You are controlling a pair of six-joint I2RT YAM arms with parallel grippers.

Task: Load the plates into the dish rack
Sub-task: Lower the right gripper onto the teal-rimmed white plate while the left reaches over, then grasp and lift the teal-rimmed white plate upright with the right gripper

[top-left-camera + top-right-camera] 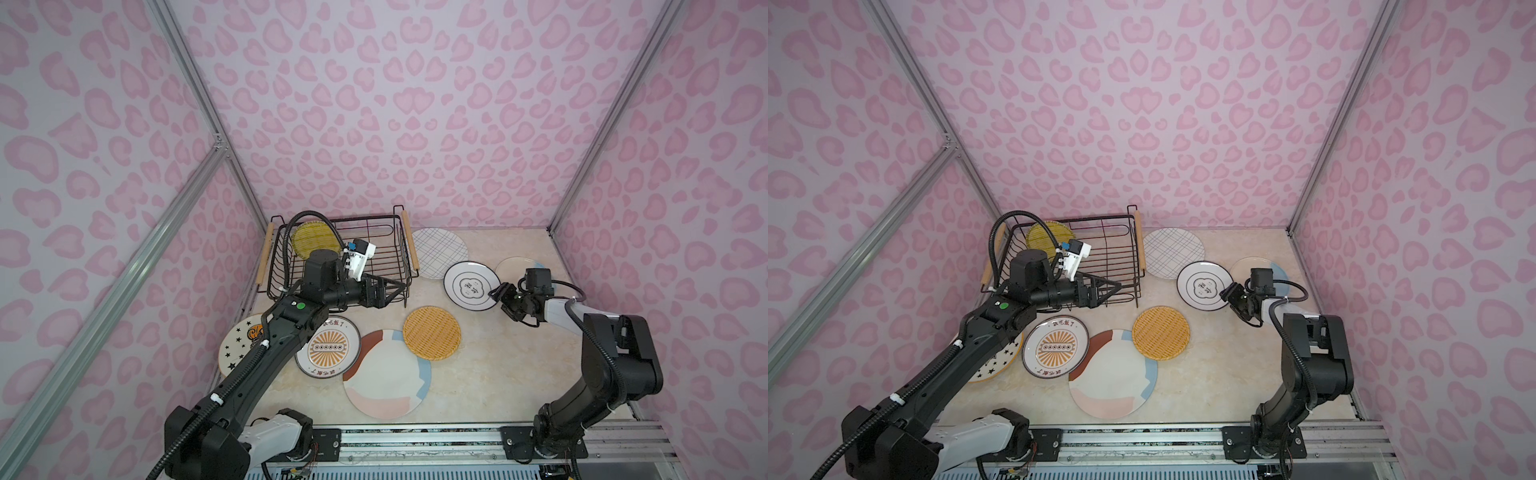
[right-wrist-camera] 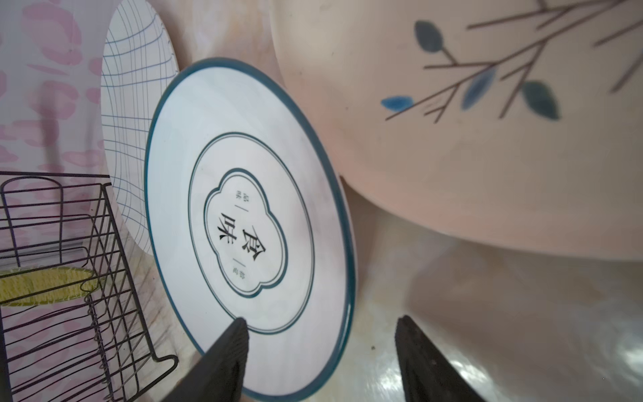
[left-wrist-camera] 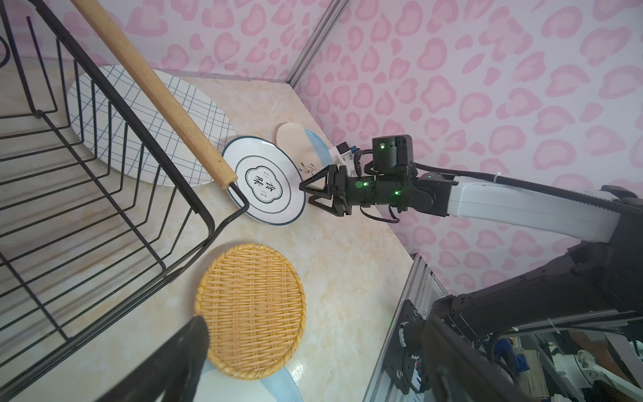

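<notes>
Top views both show the dish rack (image 1: pixel 410 245) with the yellow-green weave plate (image 1: pixel 309 237) inside its back left part. Left of the rack's front lies the stars plate (image 1: pixel 235 349), partly under the left arm. The left gripper (image 1: pixel 399 291) hangs at the rack's front right corner, jaws spread wide and empty. In front of the rack lie the sunburst plate (image 1: pixel 328 349), the pastel plate (image 1: pixel 386 378) and the orange weave plate (image 1: pixel 432 332). Just right of the rack sits the grid plate (image 1: pixel 440 251), then the flower-outline plate (image 1: pixel 467 286), then the blue-cream plate (image 1: pixel 513 266). The right gripper (image 1: pixel 498 293), jaws partly apart, straddles the flower-outline plate's rim, one finger (image 2: pixel 233 334) over its face.
</notes>
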